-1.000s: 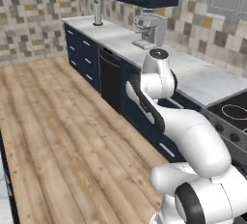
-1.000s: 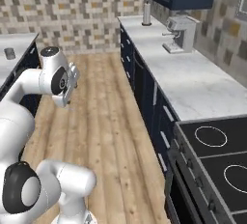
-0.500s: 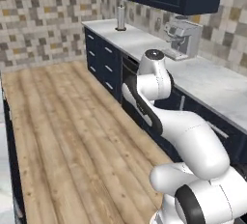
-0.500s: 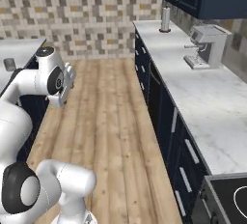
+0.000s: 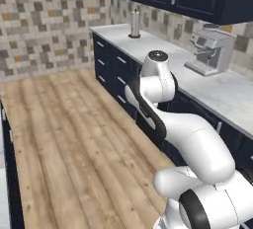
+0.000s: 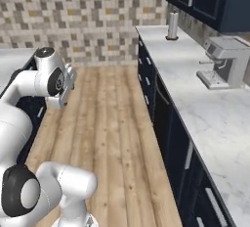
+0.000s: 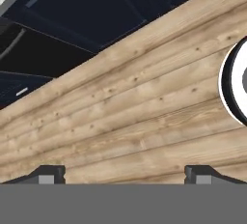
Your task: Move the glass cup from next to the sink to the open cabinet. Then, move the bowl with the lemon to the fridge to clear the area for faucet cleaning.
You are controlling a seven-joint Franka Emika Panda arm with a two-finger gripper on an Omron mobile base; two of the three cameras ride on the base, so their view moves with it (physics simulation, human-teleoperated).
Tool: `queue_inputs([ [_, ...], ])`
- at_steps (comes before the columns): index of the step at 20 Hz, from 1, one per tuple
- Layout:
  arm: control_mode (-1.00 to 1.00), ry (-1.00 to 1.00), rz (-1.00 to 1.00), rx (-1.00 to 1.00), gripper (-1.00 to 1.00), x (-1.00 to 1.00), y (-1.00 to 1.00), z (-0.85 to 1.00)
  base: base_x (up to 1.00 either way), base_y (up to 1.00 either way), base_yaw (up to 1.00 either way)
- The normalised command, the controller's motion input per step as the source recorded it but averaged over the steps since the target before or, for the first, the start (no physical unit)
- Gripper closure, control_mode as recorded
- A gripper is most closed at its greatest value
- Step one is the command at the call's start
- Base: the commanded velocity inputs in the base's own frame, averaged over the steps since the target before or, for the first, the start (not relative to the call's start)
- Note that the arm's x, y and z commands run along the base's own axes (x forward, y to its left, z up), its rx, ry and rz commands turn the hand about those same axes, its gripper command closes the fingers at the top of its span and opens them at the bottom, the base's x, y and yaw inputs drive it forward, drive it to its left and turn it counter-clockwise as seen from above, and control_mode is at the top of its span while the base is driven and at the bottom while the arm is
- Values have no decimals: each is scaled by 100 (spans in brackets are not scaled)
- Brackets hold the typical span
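Base has driven along the white marble bench: the grey coffee machine and steel cylinder canister sit nearer and larger than a second ago. Two dark fingers spread wide, empty, pointing at the wooden plank floor. Cup, sink, bowl: location can't tell. Judgement: in transit, no grasp started.

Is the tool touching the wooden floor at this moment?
Apart. In the hand view the tool has open fingertips with nothing between them, and the wooden floor lies well beyond them.
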Motion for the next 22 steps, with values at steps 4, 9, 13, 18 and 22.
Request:
queue_inputs([
  [4, 100, 0, 0, 0, -100, 0, 0, 0, 100, 0, 0],
  [9, 100, 0, 0, 0, -100, 0, 0, 0, 100, 0, 2],
  [13, 100, 0, 0, 0, -100, 0, 0, 0, 100, 0, 28],
  [18, 100, 0, 0, 0, -100, 0, 0, 0, 90, 0, 61],
  [22, 100, 0, 0, 0, -100, 0, 0, 0, 21, 0, 86],
])
